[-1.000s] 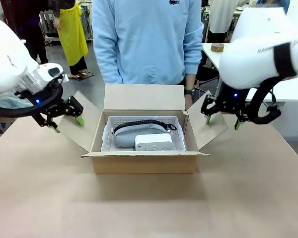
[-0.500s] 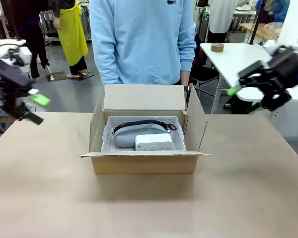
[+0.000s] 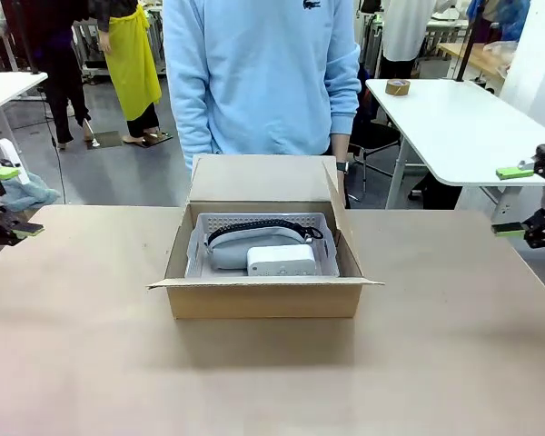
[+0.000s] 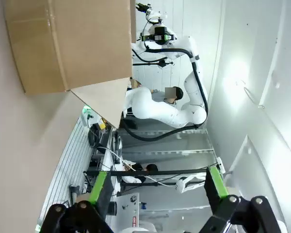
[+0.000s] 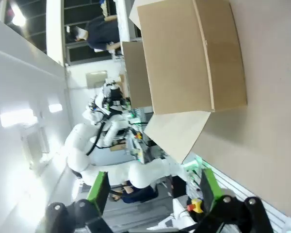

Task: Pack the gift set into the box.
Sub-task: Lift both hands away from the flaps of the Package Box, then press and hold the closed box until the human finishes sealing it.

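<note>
The brown cardboard box stands open at the table's middle. Inside lies the gift set: a white perforated tray holding a pale grey pouch, a black braided strap and a small white box. The side flaps stand nearly upright. My left gripper is open at the far left edge, well away from the box. My right gripper is open at the far right. In the left wrist view the open gripper faces the box's side; the right wrist view's open gripper faces the box.
A person in a pale blue sweatshirt stands right behind the box. A white table with a tape roll is at the back right. The brown tabletop has free room in front and beside the box.
Both arms have pulled back from the box's side flaps to the table's outer edges. The two side flaps, spread outward before, now stand nearly upright.
</note>
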Action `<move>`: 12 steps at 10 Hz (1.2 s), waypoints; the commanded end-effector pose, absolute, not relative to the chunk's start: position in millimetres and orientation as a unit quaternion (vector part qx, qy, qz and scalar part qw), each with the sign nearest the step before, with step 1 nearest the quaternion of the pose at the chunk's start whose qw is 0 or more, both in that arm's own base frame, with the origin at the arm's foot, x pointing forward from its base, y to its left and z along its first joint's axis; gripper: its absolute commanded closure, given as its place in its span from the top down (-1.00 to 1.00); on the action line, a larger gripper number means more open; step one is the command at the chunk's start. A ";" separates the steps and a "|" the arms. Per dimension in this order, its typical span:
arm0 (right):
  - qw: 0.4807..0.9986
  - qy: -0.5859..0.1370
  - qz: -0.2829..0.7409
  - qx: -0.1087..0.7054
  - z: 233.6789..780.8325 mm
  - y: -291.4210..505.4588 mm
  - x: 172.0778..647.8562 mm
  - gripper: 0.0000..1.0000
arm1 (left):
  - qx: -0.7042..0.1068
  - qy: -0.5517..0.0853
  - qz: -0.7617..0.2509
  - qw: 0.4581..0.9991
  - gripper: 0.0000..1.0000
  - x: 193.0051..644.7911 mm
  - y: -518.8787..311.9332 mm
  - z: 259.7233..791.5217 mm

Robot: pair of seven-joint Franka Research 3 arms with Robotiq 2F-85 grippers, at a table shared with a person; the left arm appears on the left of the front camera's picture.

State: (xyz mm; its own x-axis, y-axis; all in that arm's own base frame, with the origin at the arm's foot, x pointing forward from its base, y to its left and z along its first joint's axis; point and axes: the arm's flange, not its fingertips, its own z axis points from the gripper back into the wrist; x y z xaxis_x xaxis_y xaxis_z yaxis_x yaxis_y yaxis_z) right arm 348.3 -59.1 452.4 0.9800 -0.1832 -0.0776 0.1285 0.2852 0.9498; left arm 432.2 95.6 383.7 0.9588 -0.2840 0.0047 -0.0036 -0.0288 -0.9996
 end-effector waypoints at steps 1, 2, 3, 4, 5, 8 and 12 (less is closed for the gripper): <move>0.827 -0.043 -0.063 0.556 474.8 -42.0 349.9 1.00 | -0.684 0.079 -0.163 0.707 1.00 405.4 75.7 420.7; 0.827 -0.043 -0.063 0.556 474.8 -42.0 349.9 1.00 | -0.684 0.079 -0.163 0.707 1.00 405.4 75.7 420.7; 0.827 -0.043 -0.063 0.556 474.8 -42.0 349.9 1.00 | -0.684 0.079 -0.163 0.707 1.00 405.4 75.7 420.7; 0.827 -0.043 -0.063 0.556 474.8 -42.0 349.9 1.00 | -0.684 0.079 -0.163 0.707 1.00 405.4 75.7 420.7; 0.827 -0.043 -0.063 0.556 474.8 -42.0 349.9 1.00 | -0.684 0.079 -0.163 0.707 1.00 405.4 75.7 420.7; 0.827 -0.043 -0.063 0.556 474.8 -42.0 349.9 1.00 | -0.684 0.079 -0.163 0.707 1.00 405.4 75.7 420.7; 0.827 -0.043 -0.063 0.556 474.8 -42.0 349.9 1.00 | -0.684 0.079 -0.163 0.707 1.00 405.4 75.7 420.7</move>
